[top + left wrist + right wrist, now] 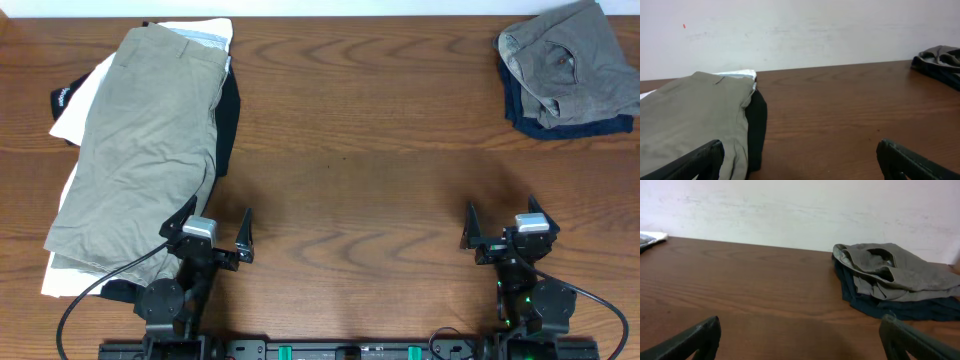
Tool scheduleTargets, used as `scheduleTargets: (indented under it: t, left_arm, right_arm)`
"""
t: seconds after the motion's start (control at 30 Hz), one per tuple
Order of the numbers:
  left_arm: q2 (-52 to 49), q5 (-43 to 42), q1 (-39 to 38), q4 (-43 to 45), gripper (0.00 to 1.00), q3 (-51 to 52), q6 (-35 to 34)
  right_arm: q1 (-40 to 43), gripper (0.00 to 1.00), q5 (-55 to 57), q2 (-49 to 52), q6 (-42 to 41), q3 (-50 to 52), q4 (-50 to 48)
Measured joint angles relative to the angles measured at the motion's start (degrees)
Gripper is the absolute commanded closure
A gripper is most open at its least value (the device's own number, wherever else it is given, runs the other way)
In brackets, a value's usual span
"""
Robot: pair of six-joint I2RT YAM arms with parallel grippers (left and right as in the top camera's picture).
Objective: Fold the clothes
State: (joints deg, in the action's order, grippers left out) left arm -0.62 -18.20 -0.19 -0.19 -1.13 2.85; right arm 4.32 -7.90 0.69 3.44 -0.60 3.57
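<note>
Left end effector (218, 225) and right end effector (502, 215) gape empty. Khaki shorts (150, 130) beyond the left look limp; I'd pinch the waistband (178, 42).

Black garment (232, 112) mostly hidden under khaki shorts (150, 140), navy piece (514, 106) under grey piece (575, 65)

Brown wooden table (380, 150), white wall (815, 30)

Khaki-green shorts (140, 140); black piece (231, 115); grey garment (575, 60); navy piece (875, 302); brown woodgrain table (380, 180).
</note>
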Motion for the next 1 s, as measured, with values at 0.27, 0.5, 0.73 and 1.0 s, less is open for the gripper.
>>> scheduleTargets:
  t: [0.27,0.5,0.73,1.0]
  left_arm:
    - [0.0,0.0,0.0,0.0,0.02,0.0,0.0]
    - [0.0,-3.5,0.0,3.5,0.02,0.2,0.0]
    - [-0.8,-4.6,0.0,2.1,0.02,-0.5,0.0]
    - [-13.7,-2.2,0.0,-5.3,0.02,-12.8,0.0]
  right_arm:
    - [0.0,0.01,0.0,0.0,0.0,0.0,0.0]
    - [0.0,0.01,-1.2,0.0,0.0,0.2,-7.3]
    - [0.0,0.01,-4.8,0.5,0.0,-0.3,-8.2]
    - [0.0,0.01,-9.3,10.1,0.0,-11.0,-7.5]
